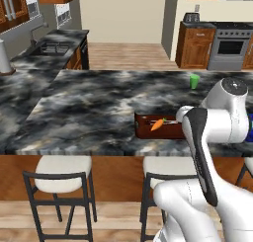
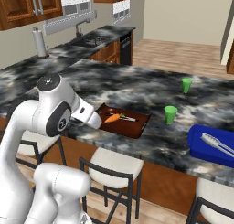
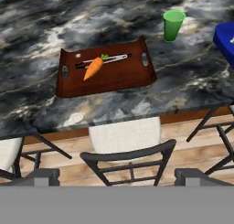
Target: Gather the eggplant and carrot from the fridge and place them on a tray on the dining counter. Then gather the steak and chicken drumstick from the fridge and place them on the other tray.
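My pincer (image 3: 117, 175) stands wide open and holds nothing; its two dark fingertips (image 3: 40, 176) rise at the bottom of the hand view, out over the stools and back from the table edge.

The carrot (image 3: 93, 68) lies inside the tray (image 3: 132, 74), toward its left half in the hand view, green tip pointing to the tray's far side. It rests across or against a thin pair of metal tongs (image 3: 116, 59) lying lengthwise in the tray; I cannot tell whether they touch.

The tray sits flat on the table (image 3: 41, 31), near the edge facing me, above a white-cushioned stool (image 3: 124, 135). In the left base view the tray (image 1: 146, 129) is partly hidden behind my arm, the carrot (image 1: 157, 124) showing at its middle.

A green cup (image 3: 173, 24) stands upright beyond the tray's right end, apart from it. A second green cup (image 2: 186, 85) stands farther back on the table.

The blue tray (image 2: 203, 149) lies to the right, well apart from the brown one, near the same edge. It carries a pale pair of tongs (image 2: 218, 144).
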